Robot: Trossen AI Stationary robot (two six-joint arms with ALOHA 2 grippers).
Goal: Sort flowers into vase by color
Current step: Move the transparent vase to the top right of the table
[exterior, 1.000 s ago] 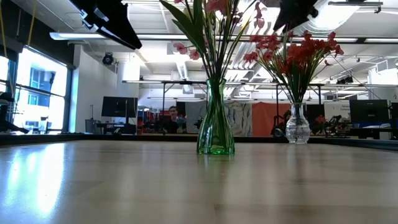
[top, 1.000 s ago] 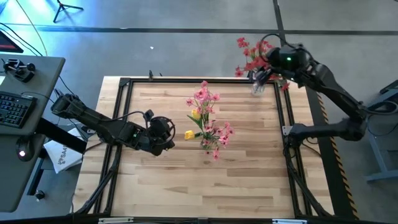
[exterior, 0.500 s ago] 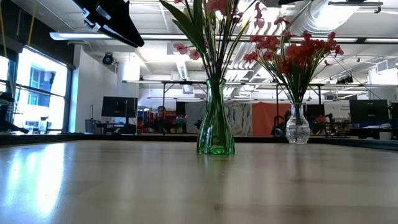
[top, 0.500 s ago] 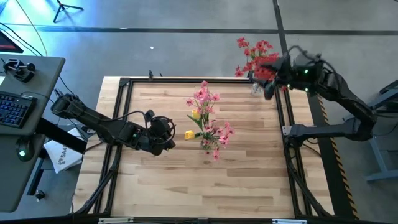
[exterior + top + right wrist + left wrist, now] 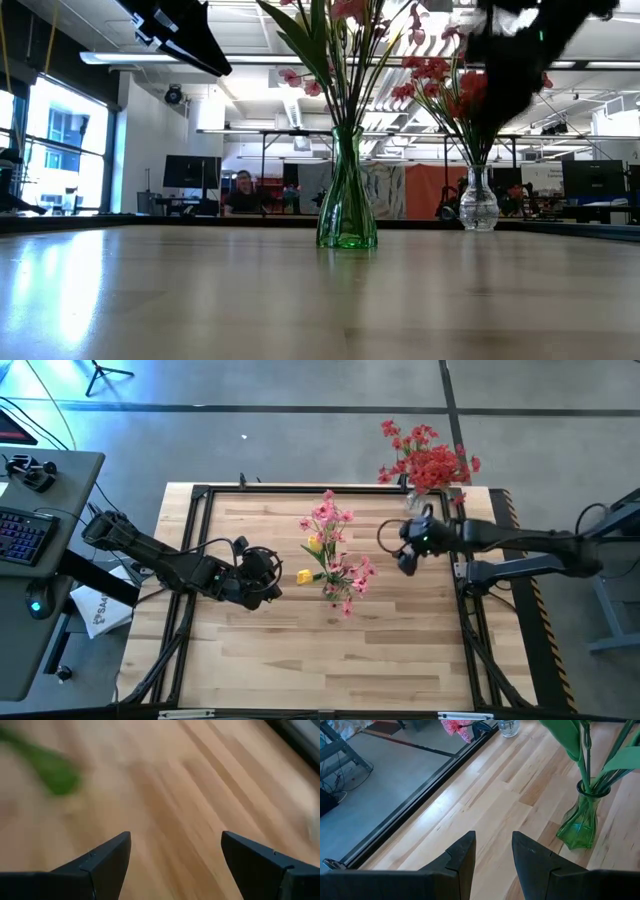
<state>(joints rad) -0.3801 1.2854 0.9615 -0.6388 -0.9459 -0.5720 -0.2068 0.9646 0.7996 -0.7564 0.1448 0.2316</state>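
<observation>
While both jaws gape empty, thin flowers fill a fluted green glass vase.

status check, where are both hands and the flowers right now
Right hand open, empty, between the two vases. Left hand open, beside green vase. Red flowers in clear vase. Nothing blocking.
</observation>
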